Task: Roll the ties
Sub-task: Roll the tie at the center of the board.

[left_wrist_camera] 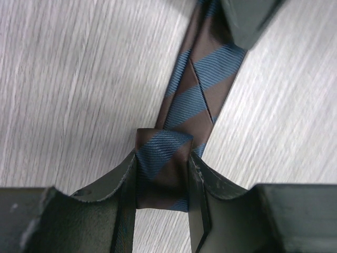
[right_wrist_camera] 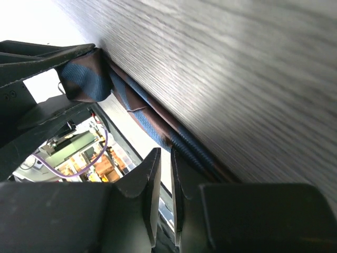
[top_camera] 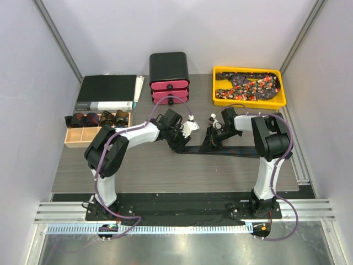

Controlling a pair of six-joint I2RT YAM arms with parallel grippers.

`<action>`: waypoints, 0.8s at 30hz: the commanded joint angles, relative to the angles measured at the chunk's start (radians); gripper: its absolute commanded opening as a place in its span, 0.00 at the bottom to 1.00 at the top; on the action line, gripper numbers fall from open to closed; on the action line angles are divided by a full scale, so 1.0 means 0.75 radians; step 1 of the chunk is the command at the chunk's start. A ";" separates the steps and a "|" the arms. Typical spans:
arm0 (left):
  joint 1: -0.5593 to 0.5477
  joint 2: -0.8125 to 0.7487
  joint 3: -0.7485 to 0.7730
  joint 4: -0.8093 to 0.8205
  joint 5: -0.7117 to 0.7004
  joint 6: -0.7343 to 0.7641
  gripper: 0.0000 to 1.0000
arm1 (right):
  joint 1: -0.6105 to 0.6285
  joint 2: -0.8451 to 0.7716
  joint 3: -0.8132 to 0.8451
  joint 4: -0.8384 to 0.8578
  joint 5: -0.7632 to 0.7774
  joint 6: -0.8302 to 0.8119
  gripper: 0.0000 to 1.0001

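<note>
Brown and blue stripes mark the striped tie [left_wrist_camera: 197, 95], which lies stretched flat across the middle of the grey wood-grain counter [left_wrist_camera: 63, 79], between the two arms. One end is folded over on itself. The left hand [left_wrist_camera: 162, 182] is clamped on that fold, with one finger pressed against each side.

The right hand [right_wrist_camera: 164, 158] sits just along the same tie, low over the counter. Its fingers are nearly together, with only a thin slit of light between them. The tie's edge passes behind one finger, and it is not pinched yet.

At the back right, a yellow tray [top_camera: 248, 103] holds a heap of speckled ties [top_camera: 248, 85]. At the left, a wooden box [top_camera: 74, 144] carries rolled ties [top_camera: 91, 118] in its rear row. A black binder [top_camera: 107, 88] lies behind the box, and a black and pink drawer unit [top_camera: 169, 66] stands at the back centre.
</note>
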State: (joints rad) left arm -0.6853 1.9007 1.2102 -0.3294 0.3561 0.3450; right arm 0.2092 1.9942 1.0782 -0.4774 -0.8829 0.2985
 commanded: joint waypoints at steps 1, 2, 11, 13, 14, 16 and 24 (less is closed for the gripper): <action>0.071 -0.104 -0.041 0.014 0.151 0.127 0.09 | -0.001 0.078 0.010 0.017 0.244 -0.036 0.20; 0.079 -0.115 -0.039 0.008 0.175 0.153 0.10 | -0.001 0.084 0.008 0.017 0.249 -0.036 0.20; 0.075 -0.119 -0.037 -0.133 0.390 0.452 0.14 | -0.001 0.125 0.021 0.017 0.283 -0.022 0.21; 0.063 -0.078 0.002 -0.215 0.370 0.529 0.13 | -0.003 0.139 0.029 0.015 0.288 -0.026 0.21; 0.051 -0.066 0.012 -0.276 0.346 0.544 0.12 | -0.001 0.145 0.039 0.017 0.292 -0.026 0.21; 0.034 -0.037 0.039 -0.287 0.309 0.550 0.12 | -0.001 0.159 0.049 0.015 0.300 -0.030 0.21; -0.068 0.092 0.153 -0.362 -0.034 0.467 0.12 | -0.017 0.137 0.068 0.013 0.192 -0.018 0.21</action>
State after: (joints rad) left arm -0.7094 1.9266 1.2716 -0.5171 0.4824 0.7139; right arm 0.2111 2.0514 1.1355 -0.5255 -0.9138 0.3191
